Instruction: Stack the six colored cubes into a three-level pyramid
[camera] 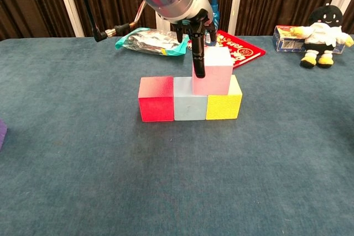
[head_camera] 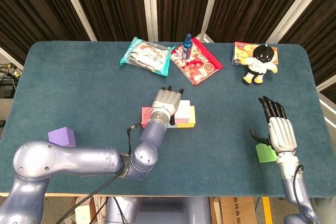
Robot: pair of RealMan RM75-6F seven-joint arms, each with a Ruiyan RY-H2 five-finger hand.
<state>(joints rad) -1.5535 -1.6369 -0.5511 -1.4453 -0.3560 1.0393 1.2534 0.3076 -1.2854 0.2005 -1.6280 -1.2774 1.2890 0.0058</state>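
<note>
A red cube, a light blue cube and a yellow cube stand in a row at the table's middle. A pink cube rests on the blue and yellow ones. My left hand reaches over the row and holds the pink cube, with one finger down its front left edge and others behind it. A purple cube lies far left. Far to the right, my right hand is open and flat just above a green cube.
Along the far edge lie a snack bag, a red booklet with a blue bottle, and a plush toy on a colourful box. The table's front edge runs close in front of the green cube.
</note>
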